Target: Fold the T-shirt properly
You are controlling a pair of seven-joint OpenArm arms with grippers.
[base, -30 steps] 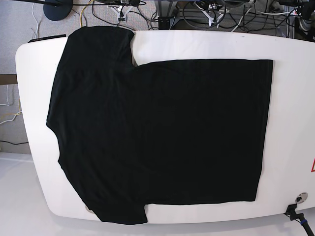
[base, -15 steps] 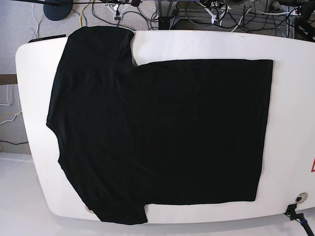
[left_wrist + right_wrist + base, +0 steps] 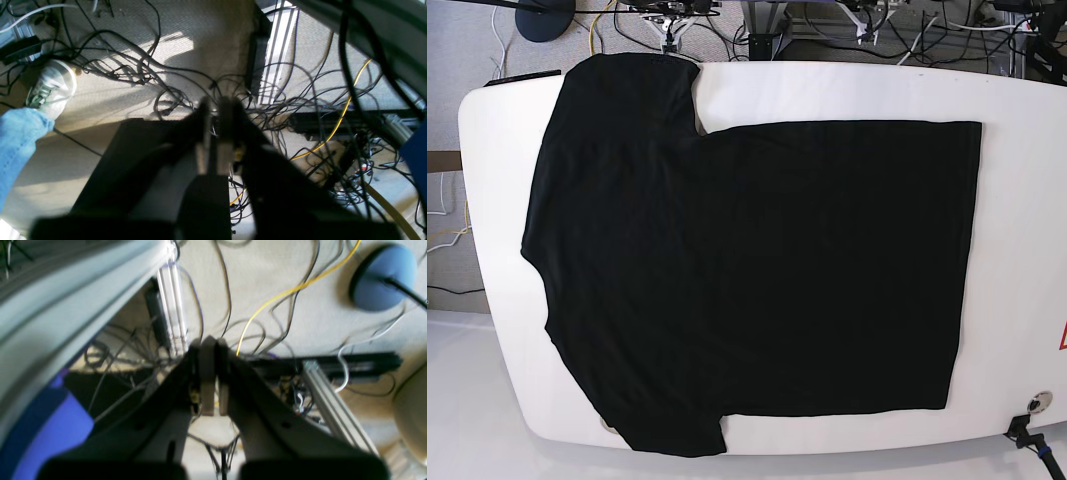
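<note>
the t-shirt [image 3: 747,280] lies spread flat on the white table [image 3: 1017,200], plain black side up, no print showing. in the base view its hem edge runs down the right side, one sleeve reaches toward the table's far edge at upper left and the other sleeve hangs at the near edge, lower left. the cloth looks smooth, with no fold made in it.

neither arm is over the table — both wrist cameras look down at the floor beyond the table's far edge, so the shirt is nowhere near either gripper and shows in neither wrist view.

the left gripper [image 3: 215,110] holds nothing. its two dark fingers [image 3: 230,120] stand nearly together, with only a thin slit of light between them, so i cannot tell whether it is fully closed or slightly parted. beyond its tips lies a tangle of black cables [image 3: 140,73] on pale carpet; a yellow cable [image 3: 337,123] curves off to its right, and a grey sneaker [image 3: 50,86] with a blue jeans leg [image 3: 16,146] sits far to its left.

the right gripper [image 3: 210,343] is closed and empty, the fingertips meeting at the top with the pads [image 3: 206,380] pressed close below. ahead of it and to its right a yellow wire [image 3: 293,290] crosses the carpet, and farther right stands a round blue base [image 3: 380,276]. an aluminium rail [image 3: 333,403] runs down to its right, and a blurred blue-purple patch [image 3: 53,426] fills the lower left.
</note>
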